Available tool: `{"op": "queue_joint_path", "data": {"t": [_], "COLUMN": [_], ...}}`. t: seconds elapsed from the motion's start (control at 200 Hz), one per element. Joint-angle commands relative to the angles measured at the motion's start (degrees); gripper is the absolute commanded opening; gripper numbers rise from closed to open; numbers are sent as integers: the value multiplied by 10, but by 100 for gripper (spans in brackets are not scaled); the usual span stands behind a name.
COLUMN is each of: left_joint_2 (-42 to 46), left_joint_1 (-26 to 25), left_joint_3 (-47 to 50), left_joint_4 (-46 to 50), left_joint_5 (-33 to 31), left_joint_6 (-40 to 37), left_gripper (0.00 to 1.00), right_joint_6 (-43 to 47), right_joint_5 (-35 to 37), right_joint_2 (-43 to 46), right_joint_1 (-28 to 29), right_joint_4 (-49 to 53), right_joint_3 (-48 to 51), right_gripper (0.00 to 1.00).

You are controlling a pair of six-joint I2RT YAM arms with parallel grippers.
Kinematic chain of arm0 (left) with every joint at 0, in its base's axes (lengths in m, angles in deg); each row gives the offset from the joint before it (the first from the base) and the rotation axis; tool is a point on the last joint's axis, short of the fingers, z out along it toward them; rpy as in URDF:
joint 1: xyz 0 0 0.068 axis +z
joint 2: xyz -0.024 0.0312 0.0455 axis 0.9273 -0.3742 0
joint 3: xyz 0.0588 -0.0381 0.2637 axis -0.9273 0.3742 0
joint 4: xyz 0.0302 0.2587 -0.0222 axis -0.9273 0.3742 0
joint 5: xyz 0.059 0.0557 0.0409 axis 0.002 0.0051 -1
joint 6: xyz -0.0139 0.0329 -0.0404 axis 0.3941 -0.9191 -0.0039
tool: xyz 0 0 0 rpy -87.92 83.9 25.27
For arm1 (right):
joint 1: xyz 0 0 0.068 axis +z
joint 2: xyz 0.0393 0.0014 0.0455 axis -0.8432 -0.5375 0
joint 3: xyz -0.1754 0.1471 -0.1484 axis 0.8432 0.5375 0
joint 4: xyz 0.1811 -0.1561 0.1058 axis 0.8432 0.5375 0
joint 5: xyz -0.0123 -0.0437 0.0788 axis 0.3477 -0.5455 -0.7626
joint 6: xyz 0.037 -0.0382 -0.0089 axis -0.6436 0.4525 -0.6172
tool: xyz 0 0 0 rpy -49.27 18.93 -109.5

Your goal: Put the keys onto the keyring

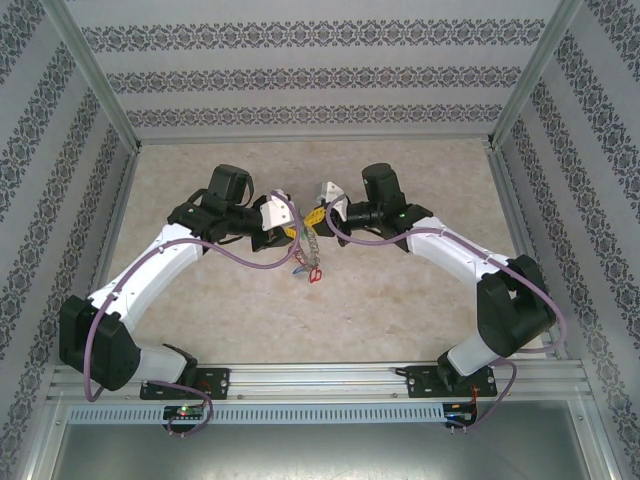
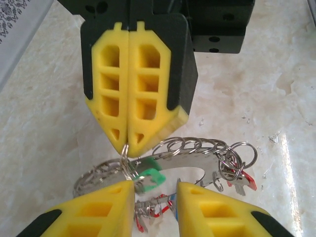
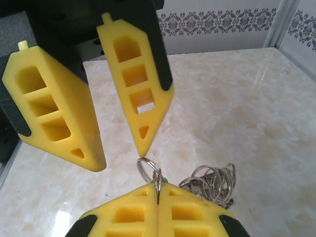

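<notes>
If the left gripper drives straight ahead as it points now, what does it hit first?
The left gripper would likely meet the green-tagged key between its open jaws first, then the right gripper, shut on a small ring just beyond; depth is unclear.

Beige marbled tabletop (image 1: pixel 420 290), patterned wallpaper walls (image 1: pixel 300 80), metal corner posts (image 1: pixel 93 75), slotted rail (image 1: pixel 320 380) along near edge, perhaps aluminium

Likely lab: aluminium-framed, wallpapered enclosure (image 1: pixel 320 75)
</notes>
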Motion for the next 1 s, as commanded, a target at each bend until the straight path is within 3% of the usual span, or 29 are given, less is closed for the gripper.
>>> {"op": "queue_joint_path", "data": {"t": [0.0,0.31,0.585,0.804,0.994], "left_joint_2": [0,-13,44,60,30], "left_joint_1": [5,3,10,10,7], "left_joint_3": [12,0,8,28,16], "left_joint_4": [-23,-72,-25,-59,-76], "left_joint_5": [14,-24,-80,-74,-63], "left_joint_6": [15,43,-47,-66,-75], "left_gripper": [28,28,30,38,39], "right_joint_6": [-26,-46,-43,-37,-35], "right_joint_5": [-43,-48,-49,-65,-67], "right_joint_2": [27,35,38,34,30], "right_joint_1": [-4,-5,-6,-4,-4], "right_joint_4": [-57,-85,-79,-73,-66], "right_joint_3": [4,14,14,10,0], "right_gripper": [0,0,0,0,0]}}
